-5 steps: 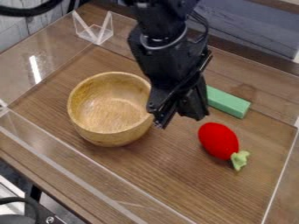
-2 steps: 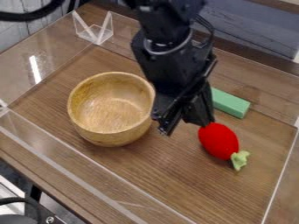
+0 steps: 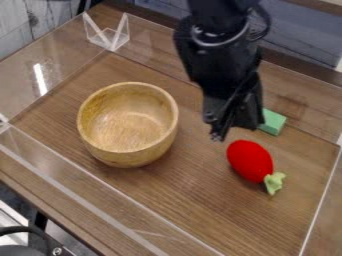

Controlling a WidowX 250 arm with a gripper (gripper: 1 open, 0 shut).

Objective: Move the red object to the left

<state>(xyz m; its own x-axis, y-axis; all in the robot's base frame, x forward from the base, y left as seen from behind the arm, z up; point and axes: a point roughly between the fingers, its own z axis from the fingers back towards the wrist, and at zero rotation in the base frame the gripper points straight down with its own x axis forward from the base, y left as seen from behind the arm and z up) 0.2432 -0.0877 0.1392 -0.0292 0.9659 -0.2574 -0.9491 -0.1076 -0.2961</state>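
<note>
The red object [image 3: 249, 159] is a small matte strawberry-like toy with a green leafy tip at its lower right. It lies on the wooden table, right of the wooden bowl [image 3: 127, 122]. My gripper [image 3: 218, 131] hangs just above and to the left of the red object, its dark fingers pressed together and pointing steeply down. Nothing is held between them. A small gap separates the fingertips from the red toy.
A flat light-green block [image 3: 274, 122] lies behind the gripper, mostly hidden by the arm. A clear plastic wall [image 3: 160, 235] rims the table on the front and sides. A clear stand [image 3: 107, 32] sits at the back left.
The arm has moved to the right, away from the bowl's rim, and now hangs beside the red object. The gripper stayed shut. The red object has not moved.
</note>
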